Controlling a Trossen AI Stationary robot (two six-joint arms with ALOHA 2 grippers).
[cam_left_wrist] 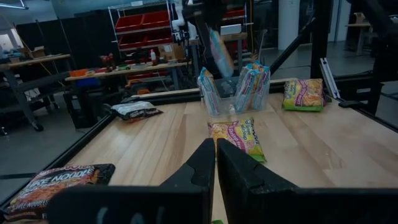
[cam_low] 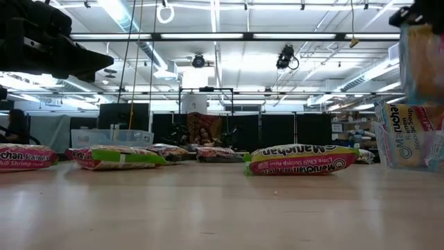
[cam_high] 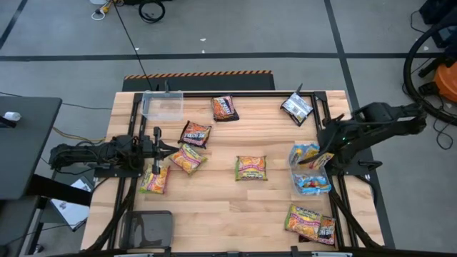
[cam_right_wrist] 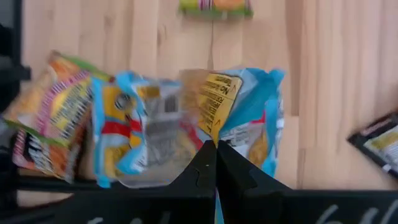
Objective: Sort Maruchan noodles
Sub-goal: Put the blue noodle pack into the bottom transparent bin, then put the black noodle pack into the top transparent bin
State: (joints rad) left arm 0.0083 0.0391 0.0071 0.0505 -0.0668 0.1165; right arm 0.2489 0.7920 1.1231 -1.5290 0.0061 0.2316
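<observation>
Right pincer [cam_right_wrist: 216,144] pinching blue packet [cam_right_wrist: 242,106].

My left gripper [cam_high: 166,149] raised over table's [cam_high: 228,207] left side, fingers [cam_left_wrist: 239,174] pressed together, holding nothing. My right gripper [cam_high: 325,152] raised over table's right side, fingers pinched together on packet [cam_right_wrist: 230,106].

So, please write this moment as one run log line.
right pincer: shut on light blue crinkly plastic noodle packet, above clear plastic bin | left pincer: shut, empty
</observation>
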